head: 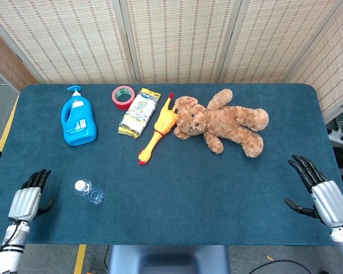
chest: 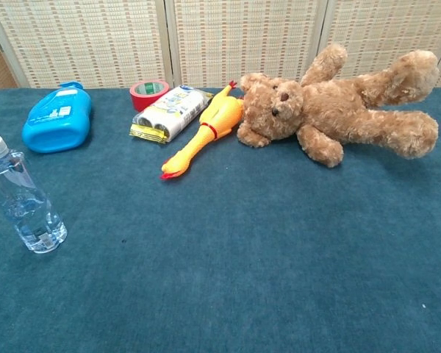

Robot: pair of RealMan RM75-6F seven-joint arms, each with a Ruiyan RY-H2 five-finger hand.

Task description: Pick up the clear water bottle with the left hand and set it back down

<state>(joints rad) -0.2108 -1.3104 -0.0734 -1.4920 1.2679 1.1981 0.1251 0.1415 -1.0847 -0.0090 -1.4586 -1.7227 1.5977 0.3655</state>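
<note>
**Light bottle, easy to tip: mind your approach**

Your left hand (head: pixel 27 201) sits at the near left edge of the tabletop (head: pixel 177 188), fingers apart and holding nothing. The water bottle (head: pixel 89 192) stands upright just to the right of it, near but not touching, only about half full of water. That makes it light, so I judge the main risk to be a knock: if your fingers brush the side before they wrap around it, it will likely topple and roll. Being clear and smooth, it may also slip if you close too high near the white cap. Come in level and grip around the middle. When setting it back, a tilted release could leave it falling over.

Your right hand (head: pixel 321 195) waits at the far right edge, also spread and empty, well apart from everything.

The count: one water bottle, one blue detergent bottle (head: pixel 78 118), one roll of red tape (head: pixel 123 96), one wrapped packet (head: pixel 138 112), one yellow rubber chicken (head: pixel 158 129), one teddy bear (head: pixel 223 122). All of these lie well behind the water bottle.
</note>
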